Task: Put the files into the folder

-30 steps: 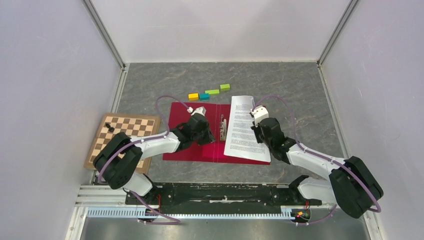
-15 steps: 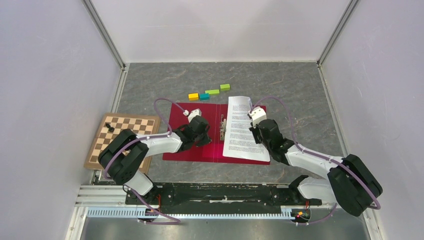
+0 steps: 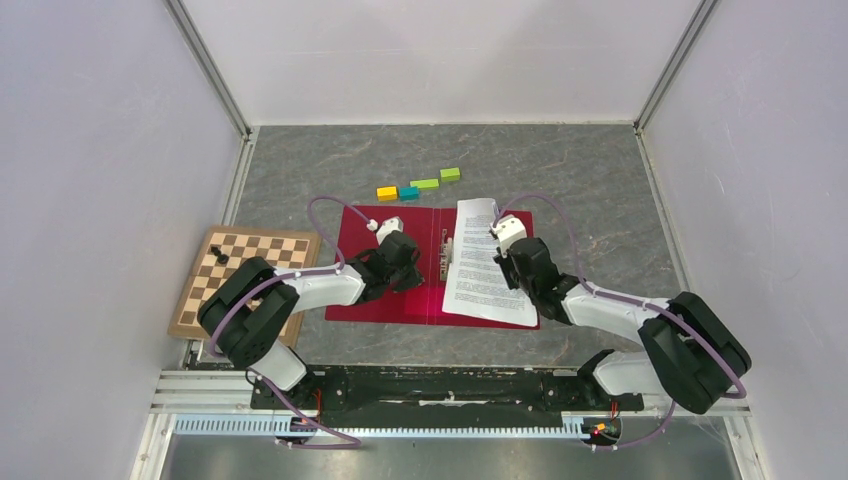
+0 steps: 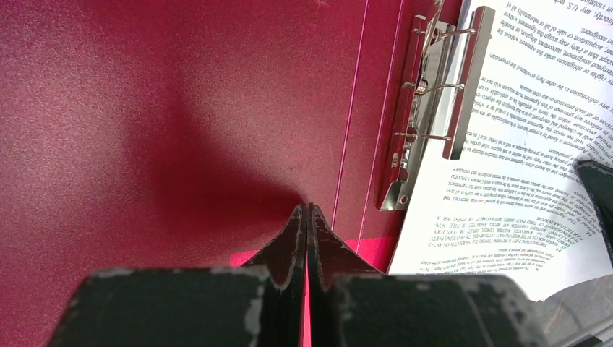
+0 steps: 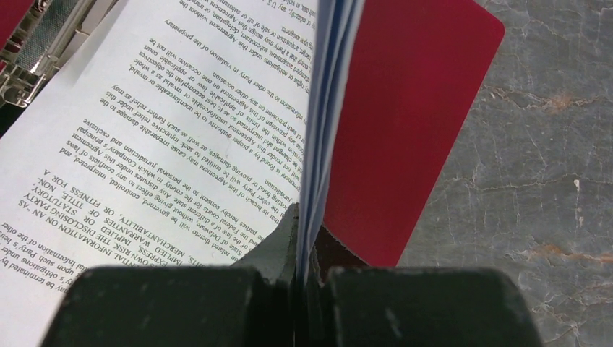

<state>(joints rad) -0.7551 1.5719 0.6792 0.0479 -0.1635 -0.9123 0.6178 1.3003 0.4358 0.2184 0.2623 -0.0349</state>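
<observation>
The red folder (image 3: 375, 285) lies open on the table with its metal clip (image 3: 446, 255) along the spine. The files (image 3: 478, 270), white printed sheets, rest over the folder's right half, their left edge close to the clip (image 4: 426, 108). My right gripper (image 3: 510, 265) is shut on the files' right edge; in the right wrist view the sheets (image 5: 181, 130) rise edge-on between its tips (image 5: 303, 217), with the folder's corner (image 5: 405, 116) behind. My left gripper (image 4: 306, 210) is shut with nothing in it, tips low over the folder's left half (image 4: 181, 108), just left of the spine.
A wooden chessboard (image 3: 245, 285) with a black piece (image 3: 220, 257) lies left of the folder. A row of yellow, teal and green blocks (image 3: 418, 185) sits just beyond the folder's far edge. Grey table (image 5: 535, 181) shows right of the folder.
My right gripper has carried the files leftward, bringing them nearer the clip. My left gripper has stayed shut and come down a little.
</observation>
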